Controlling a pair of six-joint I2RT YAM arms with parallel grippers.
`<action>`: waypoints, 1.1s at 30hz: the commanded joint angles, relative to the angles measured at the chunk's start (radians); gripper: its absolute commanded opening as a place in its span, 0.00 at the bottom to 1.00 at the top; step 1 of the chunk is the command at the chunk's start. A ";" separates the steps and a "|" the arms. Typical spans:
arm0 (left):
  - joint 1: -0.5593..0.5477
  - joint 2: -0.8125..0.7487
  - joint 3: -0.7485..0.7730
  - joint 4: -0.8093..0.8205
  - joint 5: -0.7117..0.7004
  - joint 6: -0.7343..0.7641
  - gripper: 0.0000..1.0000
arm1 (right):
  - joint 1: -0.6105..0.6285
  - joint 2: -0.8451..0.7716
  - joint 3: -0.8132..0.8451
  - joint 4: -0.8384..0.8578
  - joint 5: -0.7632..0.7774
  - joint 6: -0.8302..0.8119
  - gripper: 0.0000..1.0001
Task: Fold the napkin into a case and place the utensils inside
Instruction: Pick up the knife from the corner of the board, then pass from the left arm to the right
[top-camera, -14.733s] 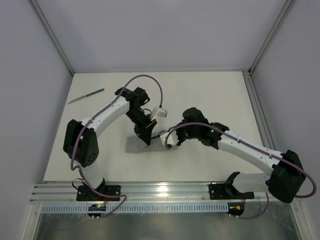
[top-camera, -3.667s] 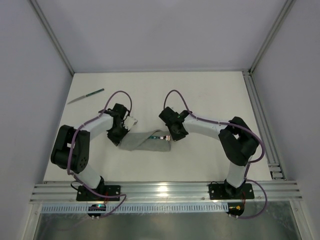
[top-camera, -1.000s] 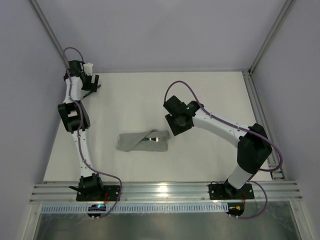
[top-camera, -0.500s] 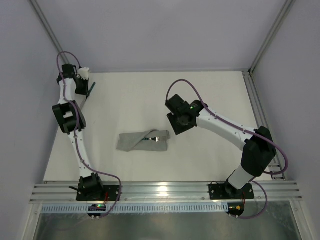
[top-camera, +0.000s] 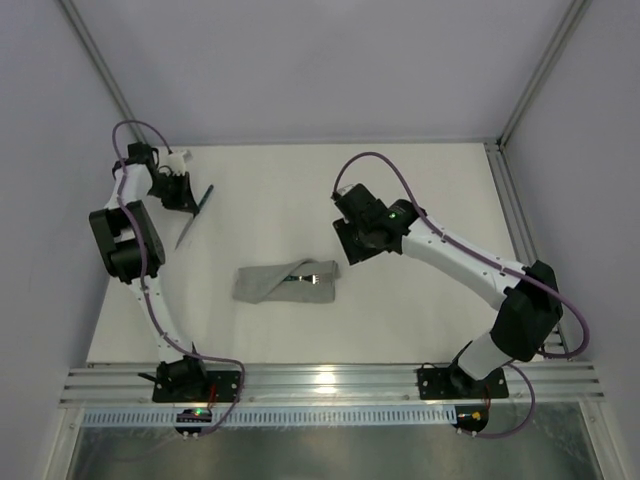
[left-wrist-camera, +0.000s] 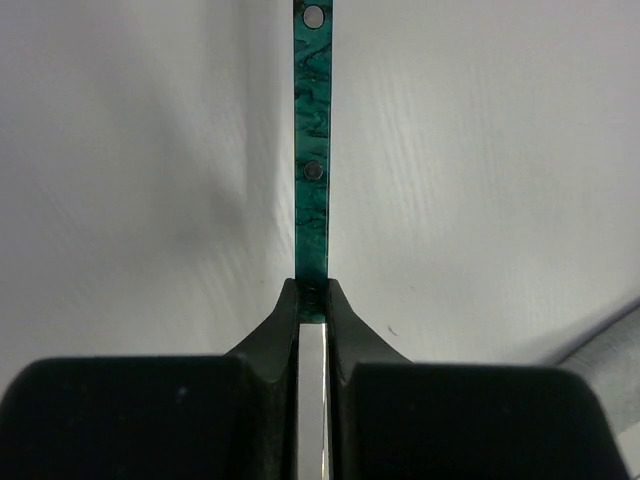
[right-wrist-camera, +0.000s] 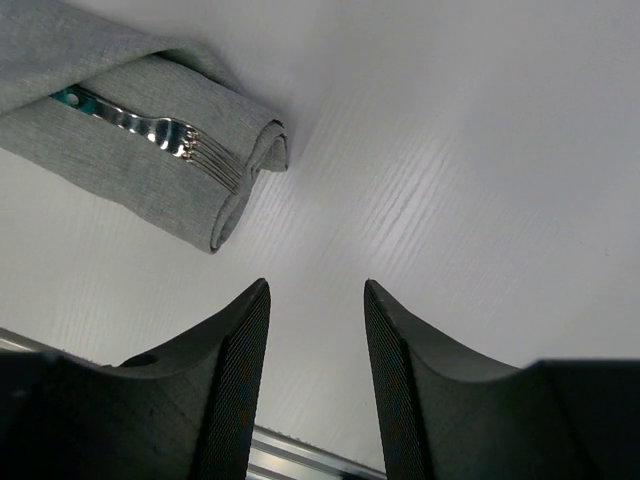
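Observation:
The grey napkin lies folded as a narrow case in the middle of the table, also seen as the napkin in the right wrist view. The fork is tucked in it, its tines sticking out at the right end. My left gripper is at the far left, shut on the knife. The knife's teal handle points away from the fingers, and its silver blade runs back between them. My right gripper hovers open just right of the case, with nothing between its fingers.
The left wall post stands close to the left arm. A metal rail runs along the near table edge, and another rail along the right side. The right arm's cable loops above it.
My left gripper has shut on the knife at the far left and brought it slightly nearer and to the right, off the table. The right arm shifted a little.

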 joint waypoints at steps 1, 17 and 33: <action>-0.025 -0.164 -0.047 0.050 0.087 -0.021 0.00 | 0.004 -0.060 0.000 0.111 -0.062 -0.004 0.47; -0.235 -0.563 -0.158 -0.126 0.404 0.025 0.00 | -0.009 -0.396 -0.400 1.098 -0.378 -0.119 0.71; -0.427 -0.821 -0.007 -0.195 0.584 -0.203 0.00 | -0.170 -0.091 -0.275 1.891 -0.852 0.415 0.74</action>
